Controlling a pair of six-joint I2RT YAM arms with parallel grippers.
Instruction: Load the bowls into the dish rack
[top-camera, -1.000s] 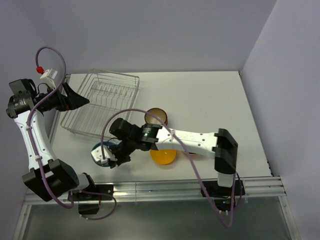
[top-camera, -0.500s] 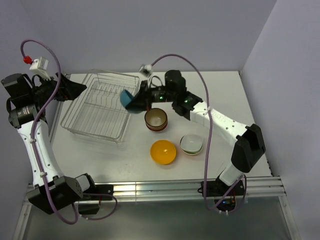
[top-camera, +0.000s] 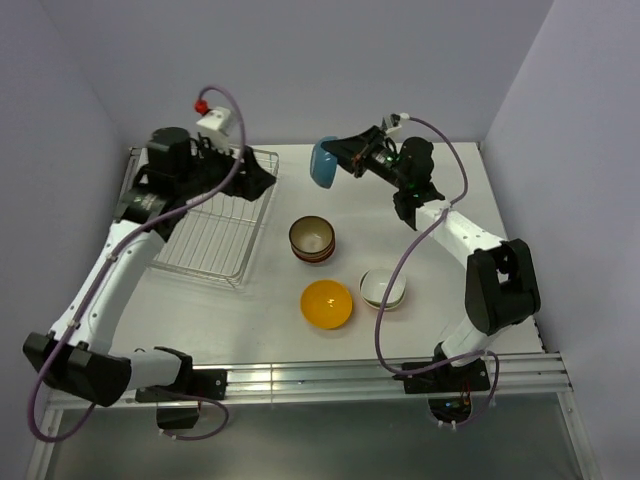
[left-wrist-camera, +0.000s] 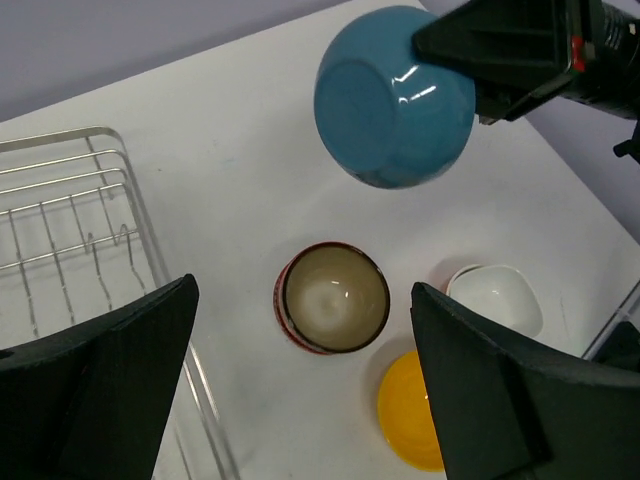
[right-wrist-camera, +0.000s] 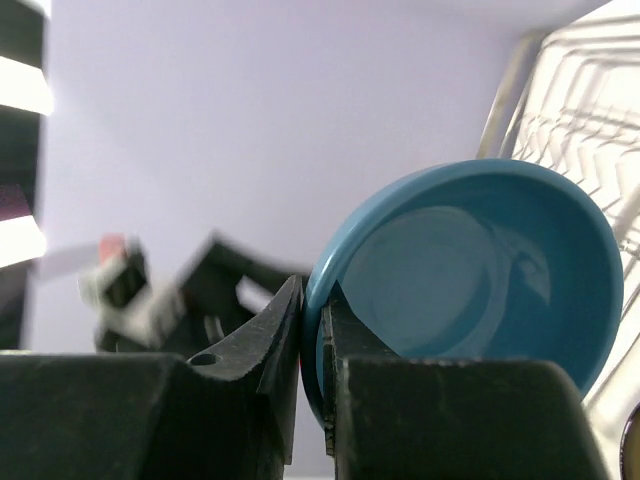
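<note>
Carry step: R gripper (top-camera: 343, 158) pinches blue bowl (top-camera: 323, 163) by rim, airborne just right of dish rack (top-camera: 200, 255) far corner; L gripper (top-camera: 262, 175) spread, empty, over rack; next prob. L moves right, takes bowl from R.

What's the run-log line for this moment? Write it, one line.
right claw: shut on blue bowl rim, aloft | left claw: open, by dish rack | on table: brown bowl, yellow bowl, white bowl
</note>
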